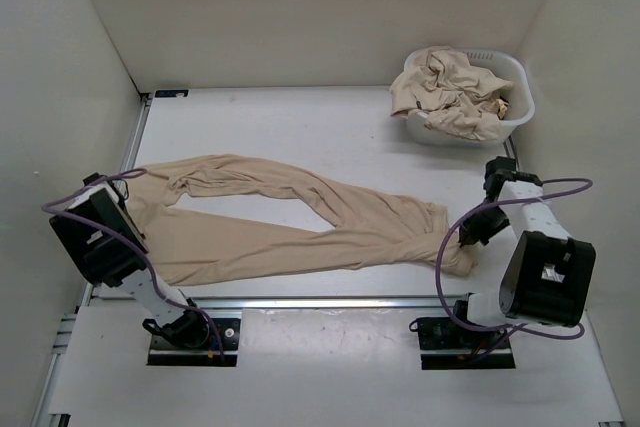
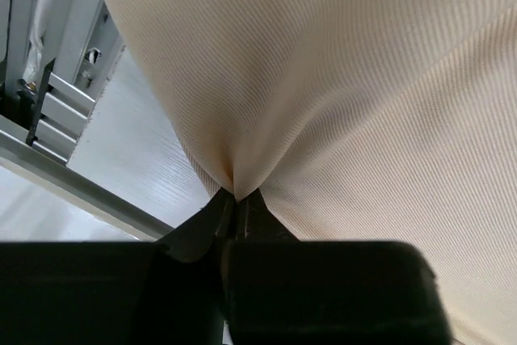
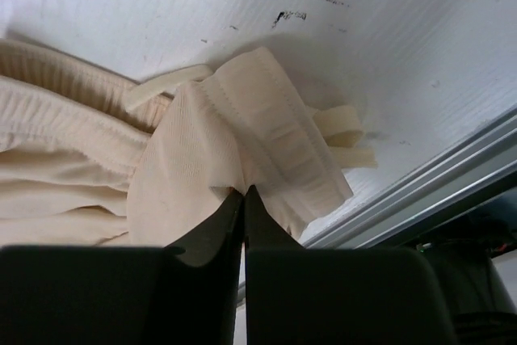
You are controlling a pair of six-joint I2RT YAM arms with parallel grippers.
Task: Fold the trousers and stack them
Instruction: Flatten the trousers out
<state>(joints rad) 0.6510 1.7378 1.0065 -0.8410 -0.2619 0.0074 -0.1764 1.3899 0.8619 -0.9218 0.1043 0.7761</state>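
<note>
Left gripper (image 2: pixel 238 199): we are pressing our jaws together on a pucker of ribbed beige cloth, pinching the trousers (image 1: pixel 300 217) at a leg end by the left edge of the table (image 1: pixel 300 127).
Right gripper (image 3: pixel 244 193): we are keeping these jaws closed on the trousers too, nipping a fold of cloth just below the waistband (image 3: pixel 271 131).
Trousers: they are lying spread lengthwise across the near half of the white table, the waist pointing toward our right arm and both legs running left and parting, the farther one curling near the left edge.
Drawstring ends (image 3: pixel 166 86): flat tape pieces are resting on the table beside the waistband.
Scuff marks (image 3: pixel 291 15): dark streaks are showing on the table surface beyond the waistband.
Basket (image 1: pixel 521 74): a white plastic basket is sitting at the far right corner, well apart from the spread trousers.
Beige garments (image 1: pixel 445 87): a crumpled heap is filling the basket and spilling over its near rim.
Aluminium rail (image 2: pixel 73 179): it is running along the table edge beside our left pinch.
Purple cables (image 1: pixel 440 267): they are looping from both arms.
</note>
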